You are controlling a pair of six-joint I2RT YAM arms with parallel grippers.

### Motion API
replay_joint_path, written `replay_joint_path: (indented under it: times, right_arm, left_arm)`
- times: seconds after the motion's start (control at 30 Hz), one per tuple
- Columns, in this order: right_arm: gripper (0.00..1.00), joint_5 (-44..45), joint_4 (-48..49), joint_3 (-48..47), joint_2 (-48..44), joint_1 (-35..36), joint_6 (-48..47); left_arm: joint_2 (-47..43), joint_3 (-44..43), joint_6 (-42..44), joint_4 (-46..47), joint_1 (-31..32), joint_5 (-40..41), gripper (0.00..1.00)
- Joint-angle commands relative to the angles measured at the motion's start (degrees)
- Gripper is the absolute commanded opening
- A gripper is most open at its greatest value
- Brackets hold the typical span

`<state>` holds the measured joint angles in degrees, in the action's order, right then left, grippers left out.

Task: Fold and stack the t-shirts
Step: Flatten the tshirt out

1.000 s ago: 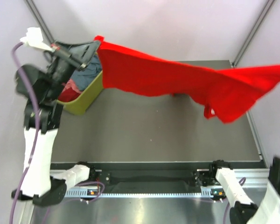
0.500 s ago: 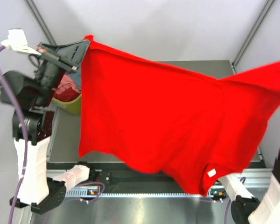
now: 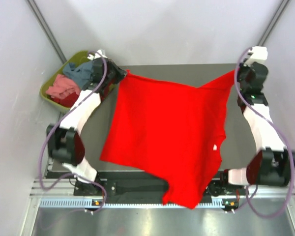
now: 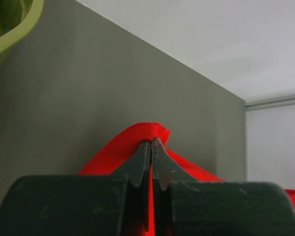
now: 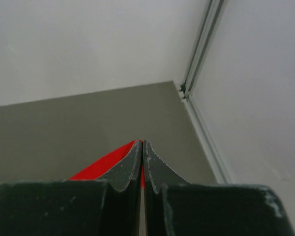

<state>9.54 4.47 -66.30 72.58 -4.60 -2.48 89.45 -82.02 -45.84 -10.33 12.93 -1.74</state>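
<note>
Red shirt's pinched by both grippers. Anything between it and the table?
Nothing visible. The red t-shirt hangs from the left gripper and right gripper over the table; the green tub sits off the far-left corner. Under the cloth is hidden.

T-shirt [image 3: 172, 142] stretches between left claw [image 3: 125, 73] and right claw [image 3: 234, 74], over the worktop [image 3: 96, 128]; tub [image 3: 45, 93] left of left claw.

Plain pale walls [image 3: 162, 29], dark grey table [image 3: 167, 70], slanting metal corner posts [image 3: 49, 27], silver rail [image 3: 152, 202] along near edge, even light
</note>
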Motion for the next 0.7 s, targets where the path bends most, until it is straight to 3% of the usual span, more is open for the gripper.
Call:
replay_joint_path:
  times: [0.0,0.17,0.33,0.5,0.67]
  right_arm:
    - [0.00,-1.89,13.55,-1.37,5.53,0.38,0.28]
    - [0.00,-2.77,9.51,-9.36,22.24,0.38,-0.77]
    - [0.00,-3.74,1.89,-19.53,33.83,0.38,-0.69]
    - [0.00,-0.23,-7.36,-24.84,37.38,0.38,5.09]
    - [0.00,3.01,-14.48,-20.10,32.37,0.38,11.79]
  left_arm:
    - [9.37,-0.16,3.13,14.71,-1.06,2.00,0.00]
    - [27.15,-10.60,2.43,22.36,-2.64,-12.30,0.00]
    - [42.02,-25.79,2.16,20.61,-3.35,-14.96,0.00]
    - [49.93,-34.78,1.99,17.36,-3.96,-15.13,0.00]
    - [51.35,-37.16,3.47,14.64,-4.58,-16.10,0.00]
